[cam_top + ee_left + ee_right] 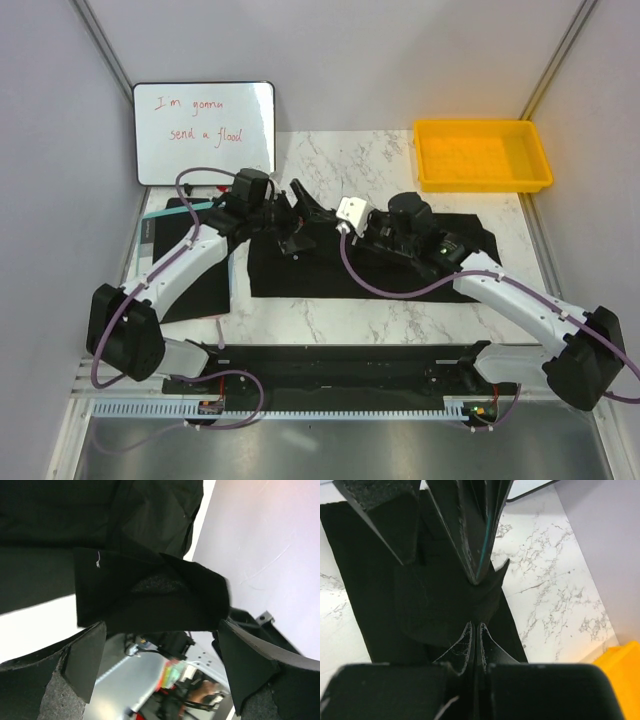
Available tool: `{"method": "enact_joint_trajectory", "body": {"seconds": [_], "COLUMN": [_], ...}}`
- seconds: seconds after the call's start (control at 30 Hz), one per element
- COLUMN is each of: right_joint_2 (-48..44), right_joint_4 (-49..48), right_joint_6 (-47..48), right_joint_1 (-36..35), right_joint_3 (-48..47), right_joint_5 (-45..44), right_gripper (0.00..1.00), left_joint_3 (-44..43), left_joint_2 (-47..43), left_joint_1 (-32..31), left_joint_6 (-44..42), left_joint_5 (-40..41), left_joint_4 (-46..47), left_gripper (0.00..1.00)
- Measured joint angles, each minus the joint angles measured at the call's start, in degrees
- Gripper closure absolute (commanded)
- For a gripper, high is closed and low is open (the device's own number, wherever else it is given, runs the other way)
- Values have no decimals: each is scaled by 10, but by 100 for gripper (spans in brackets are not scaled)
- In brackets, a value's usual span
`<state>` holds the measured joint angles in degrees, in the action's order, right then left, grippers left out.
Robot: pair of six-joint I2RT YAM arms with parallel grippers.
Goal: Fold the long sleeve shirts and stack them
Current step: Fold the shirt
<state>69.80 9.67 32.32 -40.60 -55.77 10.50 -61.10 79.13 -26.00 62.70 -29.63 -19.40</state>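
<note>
Fold step: right claw [474,631] clenched on a raised flap of the shirt [300,275]; released left claw [161,647] straddles the flap, presumably closing next.

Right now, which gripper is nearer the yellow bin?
Right. The right gripper sits over the black shirt, left of the yellow bin; the left gripper is farther left, toward the whiteboard.

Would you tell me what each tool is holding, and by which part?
The right tool pinches a raised fold of the black shirt; the left tool is open, empty.
</note>
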Motion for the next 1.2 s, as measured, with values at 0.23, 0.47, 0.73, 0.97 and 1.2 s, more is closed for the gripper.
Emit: {"method": "enact_joint_trajectory", "body": {"seconds": [0.23,0.47,0.73,0.97,1.2], "right_joint_2": [0,0,23,54,64], "right_joint_4": [-14,-20,-29,-28,-18], "right_joint_6": [26,55,59,44,33], "right_joint_1": [-57,-82,-88,-115,-133], "right_joint_3": [11,29,36,36,10], "right_joint_5": [-61,-117,-186,-201,-210], "right_gripper": [100,100,100,100,100], "left_joint_3": [0,16,41,37,32], "left_joint_2": [39,26,-14,21,57], "left_joint_1": [-16,29,48,3,-17], "left_joint_6": [84,77,94,147,169], "left_joint_5": [8,6,4,-9,-9], "left_joint_4": [-26,-63,-61,-4,5], "left_gripper": [1,1,1,1,27]}}
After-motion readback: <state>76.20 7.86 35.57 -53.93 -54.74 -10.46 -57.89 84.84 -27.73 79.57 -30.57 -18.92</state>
